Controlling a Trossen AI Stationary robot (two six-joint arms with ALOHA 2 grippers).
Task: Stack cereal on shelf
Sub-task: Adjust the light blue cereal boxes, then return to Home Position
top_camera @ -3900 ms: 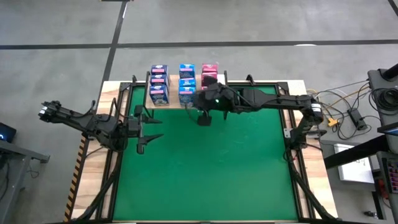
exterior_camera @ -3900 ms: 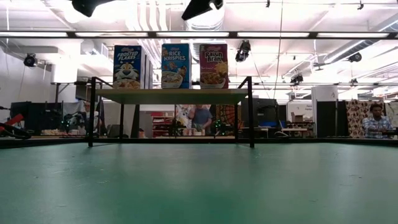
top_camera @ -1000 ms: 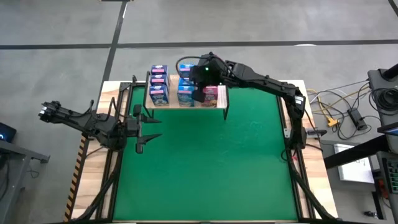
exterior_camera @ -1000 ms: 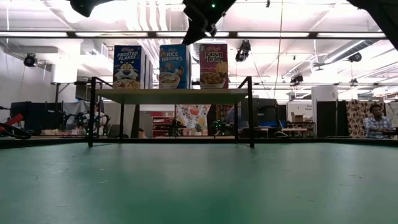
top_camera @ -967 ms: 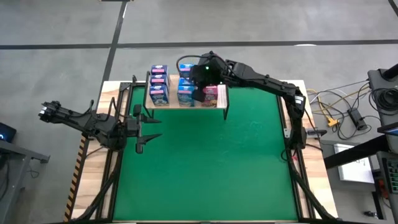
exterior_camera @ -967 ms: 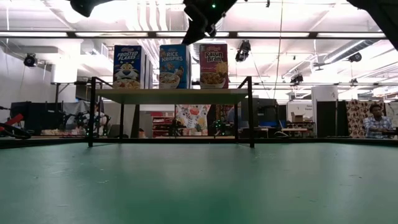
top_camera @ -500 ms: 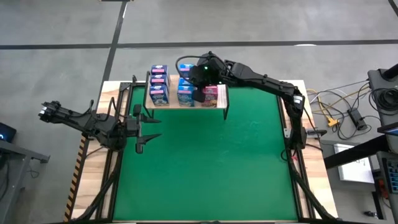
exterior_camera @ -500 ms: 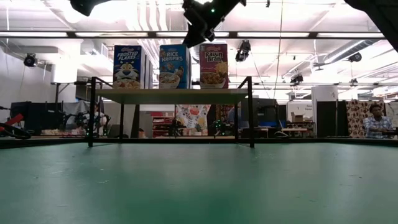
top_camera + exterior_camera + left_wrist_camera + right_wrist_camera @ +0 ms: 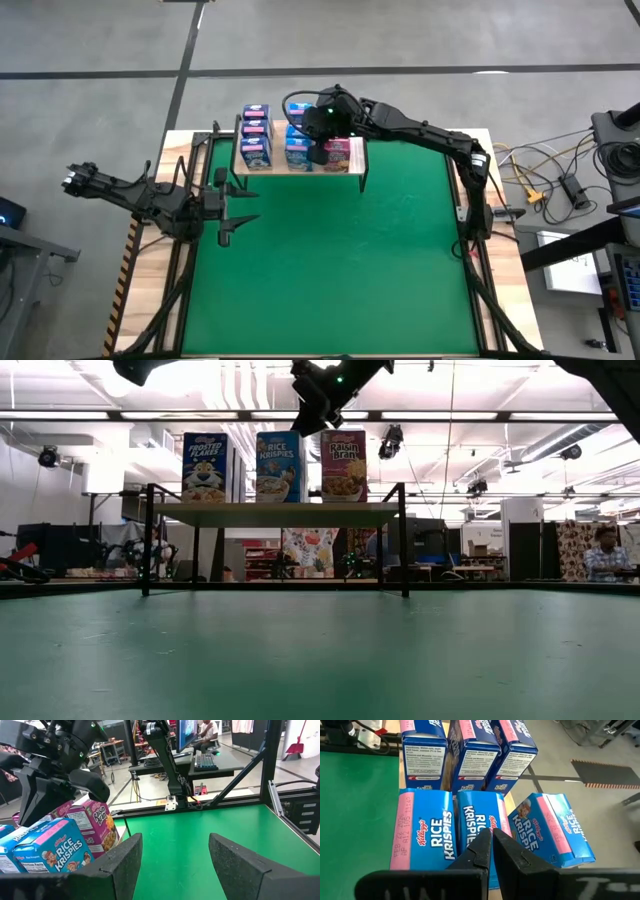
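The wooden shelf (image 9: pixel 352 170) stands on black legs at the mat's far edge. Small cereal boxes stand on it in three rows: blue Frosted Flakes (image 9: pixel 205 465), blue Rice Krispies (image 9: pixel 277 465) and pink Raisin Bran (image 9: pixel 343 464). My right gripper (image 9: pixel 491 839) is shut and points down just over the tops of the Rice Krispies boxes (image 9: pixel 479 827). One of these (image 9: pixel 552 832) stands turned out of line with its neighbours. My left gripper (image 9: pixel 172 855) is open and empty over the mat's left side (image 9: pixel 238 206). My right gripper comes from above at the top face of the middle Rice Krispies box (image 9: pixel 472 822) with shut fingers. The fingers themselves hide the tips, so I cannot tell whether they touch the box. The box stands upright on the shelf.
The green mat (image 9: pixel 340 270) in front of the shelf lies open. The right arm (image 9: pixel 420 130) stretches over the shelf's right end. The shelf's black legs (image 9: pixel 403 540) stand on the mat's far edge. People sit in the room beyond (image 9: pixel 603 555).
My right gripper has crept a little toward the far edge and downward over the Rice Krispies boxes, staying shut. The boxes on the shelf have kept their places.
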